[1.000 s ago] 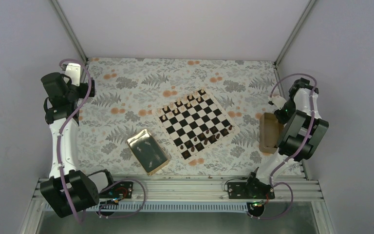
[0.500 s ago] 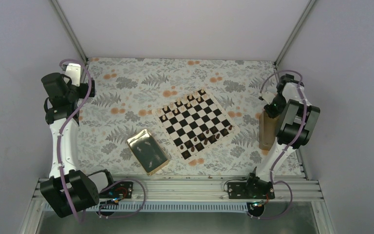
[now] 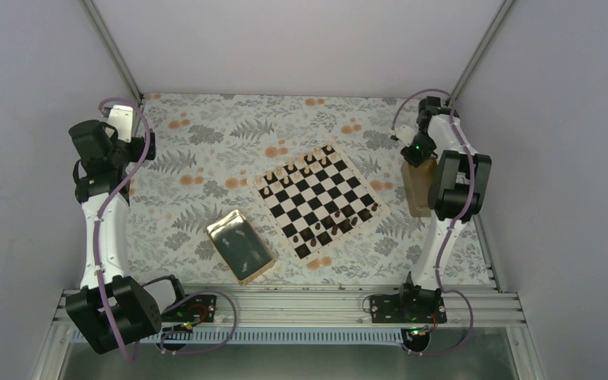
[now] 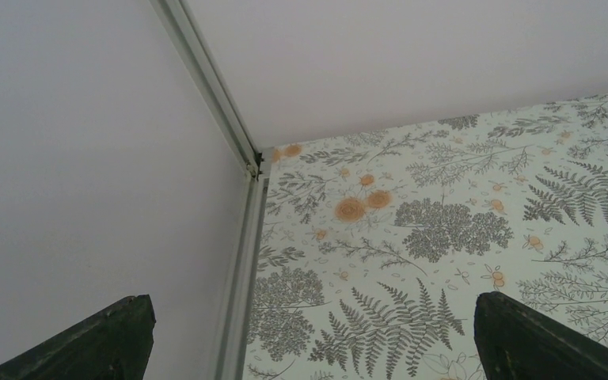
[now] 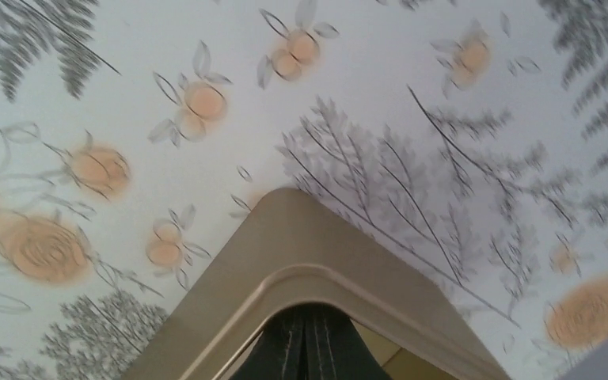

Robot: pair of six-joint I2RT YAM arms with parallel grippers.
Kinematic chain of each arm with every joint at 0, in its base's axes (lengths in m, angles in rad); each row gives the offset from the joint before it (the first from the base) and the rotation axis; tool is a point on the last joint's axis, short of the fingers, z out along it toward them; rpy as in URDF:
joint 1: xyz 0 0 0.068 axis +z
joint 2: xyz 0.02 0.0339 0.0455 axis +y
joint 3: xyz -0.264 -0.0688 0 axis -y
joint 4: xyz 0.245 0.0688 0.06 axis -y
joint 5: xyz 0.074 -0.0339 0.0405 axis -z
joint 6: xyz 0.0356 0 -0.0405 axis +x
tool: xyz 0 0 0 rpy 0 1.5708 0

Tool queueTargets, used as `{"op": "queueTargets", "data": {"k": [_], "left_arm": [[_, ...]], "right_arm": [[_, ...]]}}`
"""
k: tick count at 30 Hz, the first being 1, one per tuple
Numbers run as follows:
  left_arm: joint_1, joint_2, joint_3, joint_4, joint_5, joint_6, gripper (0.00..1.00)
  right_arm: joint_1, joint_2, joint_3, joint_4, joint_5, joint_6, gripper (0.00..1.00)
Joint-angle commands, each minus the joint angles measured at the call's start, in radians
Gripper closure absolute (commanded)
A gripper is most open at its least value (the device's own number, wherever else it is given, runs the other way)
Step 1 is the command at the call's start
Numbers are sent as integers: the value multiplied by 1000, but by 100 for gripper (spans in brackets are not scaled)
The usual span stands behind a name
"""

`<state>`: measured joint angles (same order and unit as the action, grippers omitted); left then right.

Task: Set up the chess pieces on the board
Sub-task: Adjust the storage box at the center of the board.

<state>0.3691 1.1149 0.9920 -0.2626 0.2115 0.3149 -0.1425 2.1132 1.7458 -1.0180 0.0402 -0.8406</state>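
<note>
The board (image 3: 279, 223) lies turned at the middle of the table. Light tan chess pieces (image 3: 297, 168) stand along its far rows and dark brown ones (image 3: 334, 222) along its near-right rows. My left gripper (image 3: 138, 145) is open and empty at the far left, well away from the board; in the left wrist view (image 4: 313, 321) it faces the back-left corner. My right gripper (image 3: 416, 150) is at the far right, shut inside the small tan box (image 3: 418, 188). In the right wrist view the shut fingers (image 5: 310, 336) sit under the box's corner rim (image 5: 301, 237).
A shiny gold tray (image 3: 241, 246) holding a few small pieces lies near-left of the board. Enclosure walls and metal posts (image 4: 241, 237) stand close on the left, right and back. The floral cloth covers the table.
My right gripper has swung away toward the back of the table and slightly left, taking the tan box with it. The left arm, board and tray have not moved.
</note>
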Motion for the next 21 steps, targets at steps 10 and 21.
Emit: {"op": "queueTargets", "data": {"k": [10, 21], "left_arm": [[7, -27, -13, 28, 1, 10, 0], [8, -18, -13, 39, 8, 9, 0]], "right_arm": [[87, -130, -115, -50, -82, -18, 96], [89, -420, -390, -89, -121, -2, 96]]}}
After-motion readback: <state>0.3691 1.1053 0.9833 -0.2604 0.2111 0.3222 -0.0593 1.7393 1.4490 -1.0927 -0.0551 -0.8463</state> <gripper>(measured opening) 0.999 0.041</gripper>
